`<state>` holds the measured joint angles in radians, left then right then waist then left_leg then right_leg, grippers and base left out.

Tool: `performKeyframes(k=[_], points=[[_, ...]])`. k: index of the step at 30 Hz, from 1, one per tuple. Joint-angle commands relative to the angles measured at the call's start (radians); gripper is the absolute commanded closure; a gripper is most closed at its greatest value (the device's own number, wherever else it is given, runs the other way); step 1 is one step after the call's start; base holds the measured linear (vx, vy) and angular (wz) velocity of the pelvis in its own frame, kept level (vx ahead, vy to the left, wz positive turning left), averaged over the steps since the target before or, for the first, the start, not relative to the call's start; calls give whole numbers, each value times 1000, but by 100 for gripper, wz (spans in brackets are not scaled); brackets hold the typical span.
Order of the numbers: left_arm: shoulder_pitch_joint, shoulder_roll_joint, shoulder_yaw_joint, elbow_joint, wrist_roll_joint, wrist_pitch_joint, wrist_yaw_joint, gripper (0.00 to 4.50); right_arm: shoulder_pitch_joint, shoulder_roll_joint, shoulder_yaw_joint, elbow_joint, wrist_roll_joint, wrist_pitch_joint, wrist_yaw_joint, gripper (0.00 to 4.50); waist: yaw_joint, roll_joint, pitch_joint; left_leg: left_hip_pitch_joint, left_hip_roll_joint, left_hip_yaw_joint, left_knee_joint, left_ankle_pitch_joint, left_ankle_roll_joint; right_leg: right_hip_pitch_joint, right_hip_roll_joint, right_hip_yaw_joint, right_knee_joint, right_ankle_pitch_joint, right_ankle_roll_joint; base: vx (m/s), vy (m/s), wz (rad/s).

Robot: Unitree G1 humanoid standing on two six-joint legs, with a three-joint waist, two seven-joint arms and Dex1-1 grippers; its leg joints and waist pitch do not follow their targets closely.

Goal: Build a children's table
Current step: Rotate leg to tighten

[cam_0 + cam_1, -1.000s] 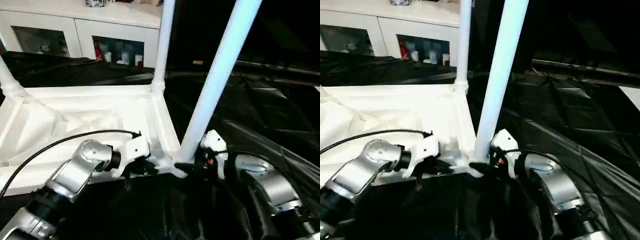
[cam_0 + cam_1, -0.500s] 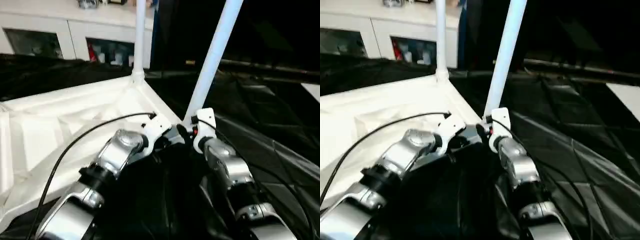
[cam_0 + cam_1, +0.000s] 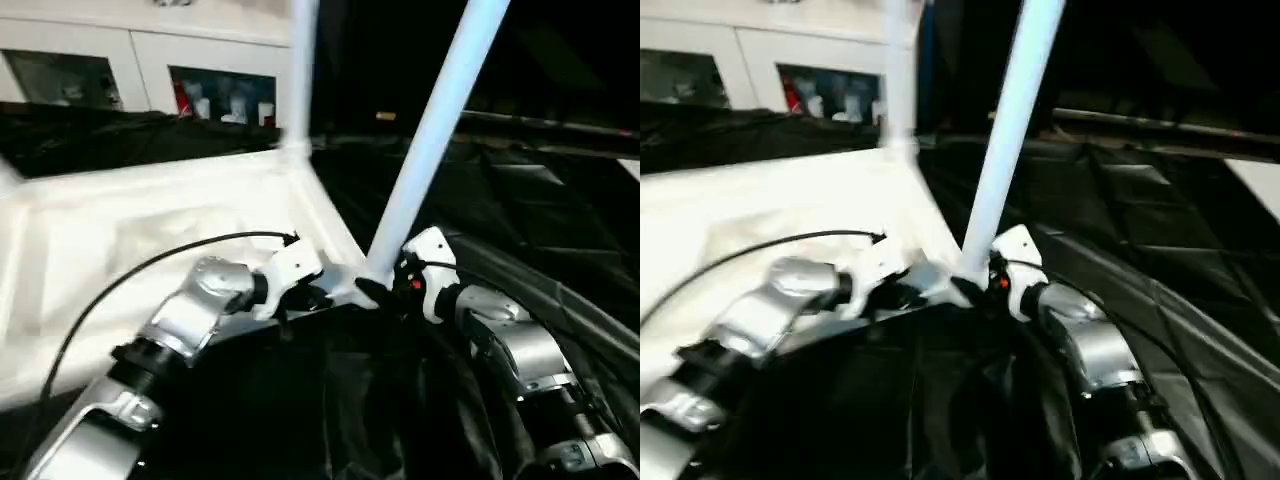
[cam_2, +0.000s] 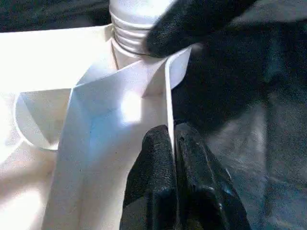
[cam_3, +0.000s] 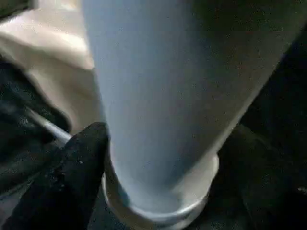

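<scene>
Black fingers of the left claw [image 4: 173,158] are pinched tight on the thin edge wall of the tabletop [image 3: 150,240], close to its near corner socket. The right claw [image 3: 385,290] sits at the base of the near leg [image 3: 430,140], one finger [image 5: 72,167] beside the tube; I cannot tell whether it grips. The tabletop lies underside up on the black-draped worktop [image 3: 520,220], with a far leg [image 3: 300,70] standing behind.

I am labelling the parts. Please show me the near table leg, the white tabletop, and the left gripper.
near table leg [image 3: 430,140], left eye view, middle of the tube
tabletop [image 3: 150,235], left eye view, ribbed underside
left gripper [image 4: 172,143], left wrist view, fingertips on the rim
</scene>
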<state>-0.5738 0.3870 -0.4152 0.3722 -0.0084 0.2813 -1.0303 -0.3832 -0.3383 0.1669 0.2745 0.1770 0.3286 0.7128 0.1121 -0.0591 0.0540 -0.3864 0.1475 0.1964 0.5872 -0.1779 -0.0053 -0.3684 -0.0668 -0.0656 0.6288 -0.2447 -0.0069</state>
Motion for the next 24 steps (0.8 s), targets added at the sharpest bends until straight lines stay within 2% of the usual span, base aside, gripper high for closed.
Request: performKeyframes(k=[1,2,3,6,10,12,13,15,16,18,19,22,23,24], points=[[27,27,-35,-63,-35,-12,-85,450,34,-91,9,-82,39,7,144,57,5,-1,-68,29,100,-42,-54,-1,99,37,-106,60,-45,240,-243,0,0,0],[32,39,-37,-87,-45,-6,-105,450,43,-108,18,-98,49,12,176,57,6,0,-65,28,103,-42,-55,-4,104,34,-107,60,-45,246,-247,0,0,0],[45,65,-43,-141,-68,5,-151,450,60,-138,40,-129,61,18,240,57,6,2,-63,26,103,-43,-56,-29,107,36,-108,58,-46,224,-254,0,0,0],[65,96,-51,-199,-89,10,-204,450,76,-167,72,-157,57,18,294,57,3,-1,-59,30,105,-40,-60,-78,91,32,-109,58,-54,130,-268,0,0,0],[89,121,-52,-229,-91,-1,-229,450,78,-184,104,-163,42,10,313,57,5,2,-52,35,108,-40,-68,-139,46,27,-110,60,-66,6,-258,0,0,0],[93,121,-46,-227,-86,-5,-229,450,72,-176,103,-157,36,4,312,57,1,2,-47,36,108,-42,-77,-207,3,25,-112,62,-76,-99,-243,0,0,0],[94,120,-44,-226,-84,-7,-227,450,70,-172,103,-155,36,2,311,57,0,1,-48,38,108,-42,-77,-222,-14,26,-114,63,-78,-124,-235,0,0,0],[97,119,-39,-223,-82,-9,-221,450,60,-159,99,-153,41,6,310,57,-2,0,-49,35,107,-42,-78,-217,-23,26,-114,63,-76,-120,-228,0,0,0],[96,118,-40,-220,-81,-7,-216,450,56,-157,100,-155,47,11,316,57,-2,-5,-50,34,106,-42,-78,-213,-23,27,-114,62,-76,-117,-226,0,0,0],[95,115,-41,-218,-82,-3,-209,450,52,-155,106,-160,50,18,333,57,0,-5,-52,35,105,-40,-74,-190,-15,26,-116,63,-73,-90,-227,0,0,0],[95,115,-41,-219,-82,-2,-209,450,52,-154,109,-160,49,17,337,82,0,-5,-52,35,105,-39,-73,-171,-8,26,-115,63,-71,-65,-229,0,0,0],[99,114,-38,-220,-79,1,-208,450,51,-154,119,-152,47,11,342,90,2,-8,-54,32,103,-38,-69,-143,9,28,-115,62,-67,-28,-236,0,0,0],[101,116,-36,-221,-78,1,-206,450,52,-152,120,-149,49,10,342,125,2,-8,-55,32,102,-37,-67,-132,16,29,-114,61,-65,-15,-238,0,0,0],[105,118,-32,-225,-79,4,-204,450,52,-148,122,-146,51,8,341,125,1,-11,-55,32,101,-36,-66,-127,22,29,-114,61,-65,-10,-241,0,0,0]])
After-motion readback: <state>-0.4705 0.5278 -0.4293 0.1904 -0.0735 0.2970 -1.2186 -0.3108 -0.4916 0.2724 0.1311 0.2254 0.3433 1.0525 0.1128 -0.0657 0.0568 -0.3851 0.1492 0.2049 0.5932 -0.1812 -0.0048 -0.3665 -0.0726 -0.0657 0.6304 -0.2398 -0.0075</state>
